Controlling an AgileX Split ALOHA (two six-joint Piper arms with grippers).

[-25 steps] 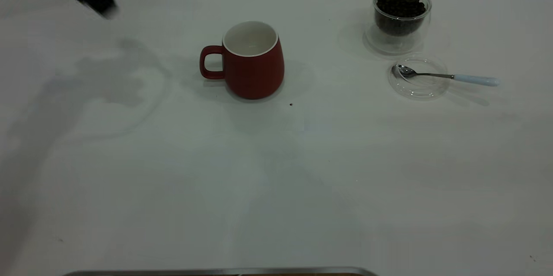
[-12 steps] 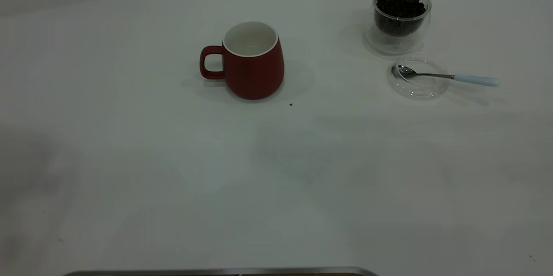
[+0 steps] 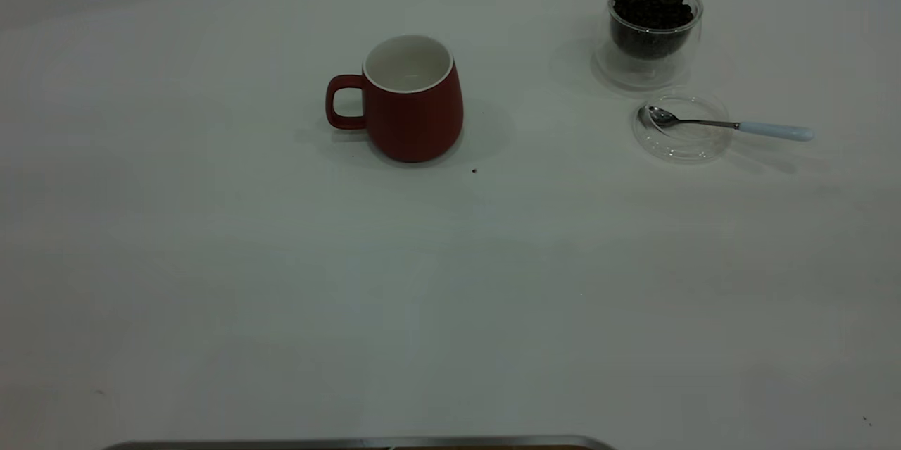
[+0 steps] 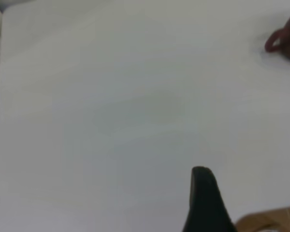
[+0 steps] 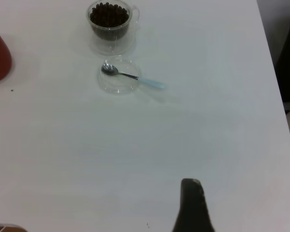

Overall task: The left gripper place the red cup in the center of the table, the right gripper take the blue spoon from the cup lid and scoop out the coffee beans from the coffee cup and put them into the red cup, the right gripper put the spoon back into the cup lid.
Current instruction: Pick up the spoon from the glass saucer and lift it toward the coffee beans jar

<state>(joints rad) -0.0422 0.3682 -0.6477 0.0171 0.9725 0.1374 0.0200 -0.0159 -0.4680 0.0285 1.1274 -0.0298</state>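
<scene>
The red ceramic cup (image 3: 410, 99) stands upright, mid-table (image 3: 281, 260), its placement apparently done. The blue-handled metal spoon (image 3: 728, 125) rests on the clear glass lid (image 3: 681, 142) beside the glass coffee cup of beans (image 3: 654, 29); scooping remains. Neither hand holds anything visible; how far either hand is open cannot be told.

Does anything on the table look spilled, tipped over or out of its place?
Almost nothing. The red cup and the glass coffee cup of beans stand upright, and the blue spoon rests with its bowl in the cup lid. Only one tiny dark speck, perhaps a bean fragment, lies beside the red cup.
</scene>
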